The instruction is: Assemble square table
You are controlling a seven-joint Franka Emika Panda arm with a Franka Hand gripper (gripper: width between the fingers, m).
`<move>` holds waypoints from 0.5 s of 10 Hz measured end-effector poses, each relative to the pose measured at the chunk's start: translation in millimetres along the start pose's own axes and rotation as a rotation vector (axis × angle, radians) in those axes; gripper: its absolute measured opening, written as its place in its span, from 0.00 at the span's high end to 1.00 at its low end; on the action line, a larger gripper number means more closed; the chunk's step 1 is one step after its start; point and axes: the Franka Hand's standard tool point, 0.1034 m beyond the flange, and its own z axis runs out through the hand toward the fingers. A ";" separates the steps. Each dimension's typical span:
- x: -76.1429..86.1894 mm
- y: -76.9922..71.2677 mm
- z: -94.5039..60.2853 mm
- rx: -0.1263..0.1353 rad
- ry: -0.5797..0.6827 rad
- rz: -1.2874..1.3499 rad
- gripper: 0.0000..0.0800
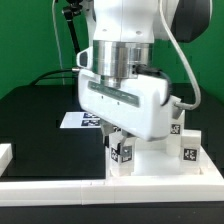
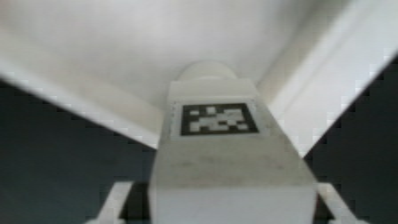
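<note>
My gripper (image 1: pixel 118 140) points down and is shut on a white leg block (image 1: pixel 122 154) with a black-white tag. The block stands upright on the near left part of the white square table top (image 1: pixel 155 166). In the wrist view the same leg block (image 2: pixel 217 150) fills the space between my two fingers (image 2: pixel 119 200), tag facing the camera, with the gripper (image 2: pixel 217 198) around its near end. Behind it lies the white table top (image 2: pixel 89 60) with its raised rim. A second leg block (image 1: pixel 187 148) stands upright on the top at the exterior view's right.
The marker board (image 1: pixel 78 120) lies on the black table behind the gripper. A long white border rail (image 1: pixel 70 186) runs along the front, with a short white piece (image 1: pixel 5 154) at the exterior view's left. A green wall stands behind.
</note>
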 end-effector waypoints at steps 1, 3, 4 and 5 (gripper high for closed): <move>2.8 5.3 0.4 0.036 -0.045 0.233 0.64; 0.2 8.3 -0.3 0.062 -0.105 0.532 0.64; -2.2 9.7 -0.5 0.075 -0.111 0.672 0.64; -2.6 10.1 -0.7 0.072 -0.112 0.716 0.64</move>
